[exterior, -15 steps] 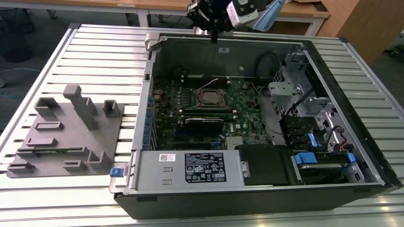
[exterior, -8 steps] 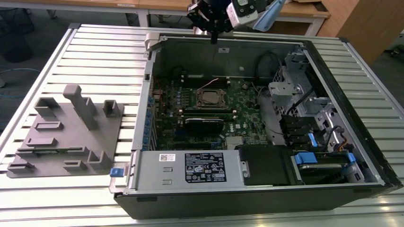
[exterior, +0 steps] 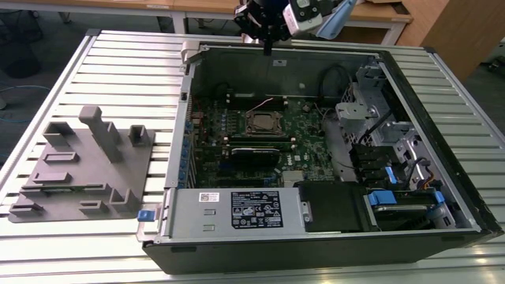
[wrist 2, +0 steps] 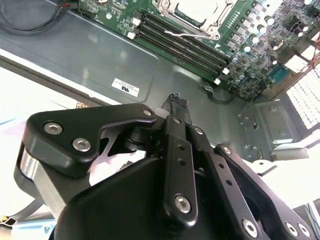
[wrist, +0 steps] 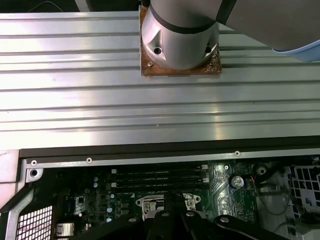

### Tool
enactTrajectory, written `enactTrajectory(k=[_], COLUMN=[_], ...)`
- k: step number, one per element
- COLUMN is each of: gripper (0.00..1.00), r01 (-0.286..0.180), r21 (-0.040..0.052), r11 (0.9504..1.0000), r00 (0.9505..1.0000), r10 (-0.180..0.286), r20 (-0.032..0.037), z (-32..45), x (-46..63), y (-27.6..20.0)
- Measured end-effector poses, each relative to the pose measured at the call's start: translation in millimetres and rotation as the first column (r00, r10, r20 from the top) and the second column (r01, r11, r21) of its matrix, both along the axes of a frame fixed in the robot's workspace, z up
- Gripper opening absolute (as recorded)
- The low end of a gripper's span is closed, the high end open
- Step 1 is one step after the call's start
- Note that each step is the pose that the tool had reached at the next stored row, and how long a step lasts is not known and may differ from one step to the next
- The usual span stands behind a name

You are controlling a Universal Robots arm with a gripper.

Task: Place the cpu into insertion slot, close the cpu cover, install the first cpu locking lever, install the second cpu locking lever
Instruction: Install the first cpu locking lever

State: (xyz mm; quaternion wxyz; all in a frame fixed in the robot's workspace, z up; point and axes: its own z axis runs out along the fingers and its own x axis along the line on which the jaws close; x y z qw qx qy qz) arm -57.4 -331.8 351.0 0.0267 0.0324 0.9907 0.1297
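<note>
Tray (exterior: 79,171) of grey moulded holders on slatted bench (exterior: 118,65), well apart from hand (exterior: 268,48), toward the exterior view's left. Hand over far edge of open computer case (exterior: 316,257), pressed together, nothing seen in its grip. Nearer the camera than hand, down on green board (exterior: 308,154), socket (exterior: 251,123). In the second wrist view, beyond hand (wrist 2: 175,102), pale chip (wrist 2: 200,7) lying in socket, silvery cover (wrist 2: 217,27) framing it. Whether latched, cannot tell.

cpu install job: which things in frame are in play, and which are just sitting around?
In play:
gripper, above the case's far wall
cpu, lying in the socket
insertion slot

Lying about:
grey fixture block on the table
memory slots
power supply
</note>
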Motion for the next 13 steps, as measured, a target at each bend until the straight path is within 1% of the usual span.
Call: enactTrajectory(k=[6,13], gripper=[0.10,0.10], r01=[0.000,0.000], r21=[0.0001,0.0002], r11=[1.0000,1.0000], r00=[1.0000,1.0000], r10=[0.000,0.000], r20=[-0.0003,-0.0003], z=[-7.0,-7.1], x=[0.0,0.0], y=[-0.5,-0.5])
